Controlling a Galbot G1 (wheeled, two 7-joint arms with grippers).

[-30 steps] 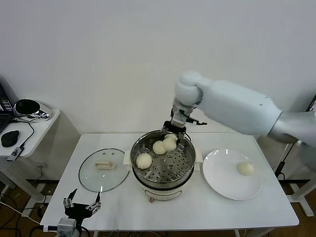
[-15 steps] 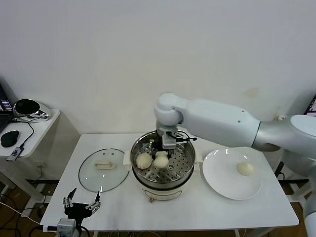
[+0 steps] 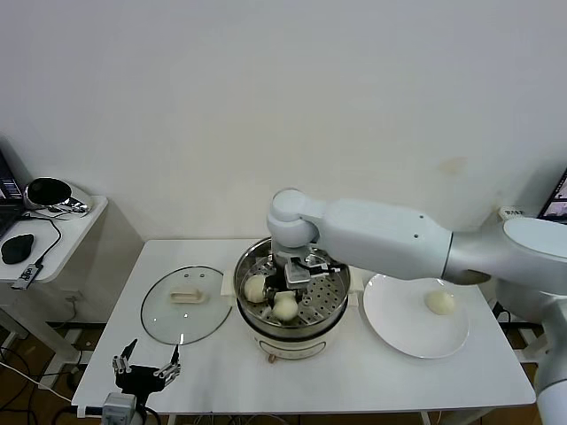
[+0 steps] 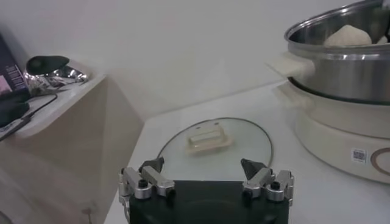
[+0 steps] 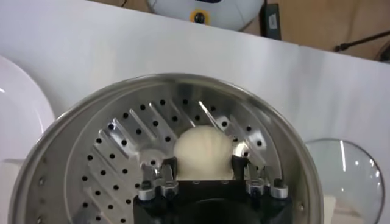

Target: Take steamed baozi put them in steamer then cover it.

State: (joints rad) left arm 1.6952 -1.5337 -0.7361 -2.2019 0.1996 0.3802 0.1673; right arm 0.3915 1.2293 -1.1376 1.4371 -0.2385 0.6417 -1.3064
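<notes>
Placing step in hand: right gripper [image 5: 200, 173] was down inside the round shiny stainless-steel steamer [image 3: 332, 305] at table centre, clamped on a small cream-white baozi [image 5: 202, 153] over the perforated tray, w/ two more buns [image 3: 284, 306] in the pot and one [image 3: 440, 302] on the flat white plate [image 3: 399, 332] to the right. Next move prob. calls for letting go and fetching that last bun; the clear glass cover [image 3: 164, 323] lay left of the pot, left gripper [image 4: 205, 178] parked near it at the near edge, fingers apart.

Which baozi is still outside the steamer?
The lone baozi on the white plate, right of the steamer; the others already sit inside.

right gripper [image 3: 285, 285]: clamped, arm reaching left | left gripper [image 3: 146, 365]: parked low, spread
</notes>
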